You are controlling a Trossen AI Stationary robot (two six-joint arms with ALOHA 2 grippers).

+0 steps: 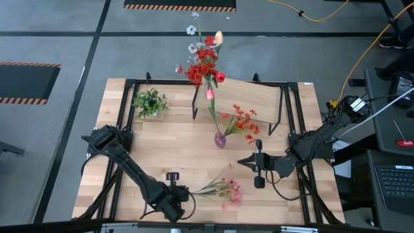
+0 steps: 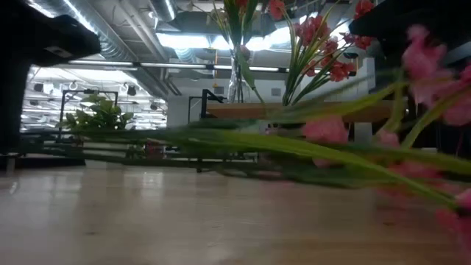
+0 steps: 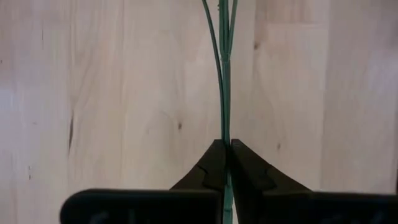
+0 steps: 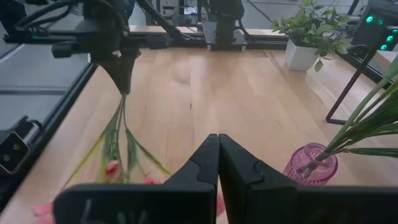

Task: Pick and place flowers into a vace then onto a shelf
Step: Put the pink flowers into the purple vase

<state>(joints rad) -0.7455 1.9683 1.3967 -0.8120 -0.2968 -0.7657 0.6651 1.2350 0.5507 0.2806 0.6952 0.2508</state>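
A bunch of pink flowers (image 1: 226,189) on thin green stalks lies near the table's near edge, and my left gripper (image 1: 183,193) is shut on its stalks. In the right wrist view the blooms (image 4: 112,168) sit low by the tabletop. My right gripper (image 1: 240,162) hovers shut and holds nothing, between that bunch and a small pink vase (image 1: 220,139). The vase stands on the table and holds orange flowers (image 1: 242,122). The shelf (image 1: 252,97) at the far side carries a clear vase of red and white flowers (image 1: 206,65). My left gripper pinches the pink bunch's green stalks (image 3: 224,127) between its two fingers, near the end away from the blooms. In the right wrist view its fingers (image 4: 122,78) point down from above. The stalks slant down from them to the blooms, which are low at the tabletop.
A small green leafy tuft in a white pot (image 1: 150,102) stands at the far left, beside the shelf's black legs (image 1: 195,103). Black frame rails run along the table's left and right sides. The pink bunch lies between the two arms.
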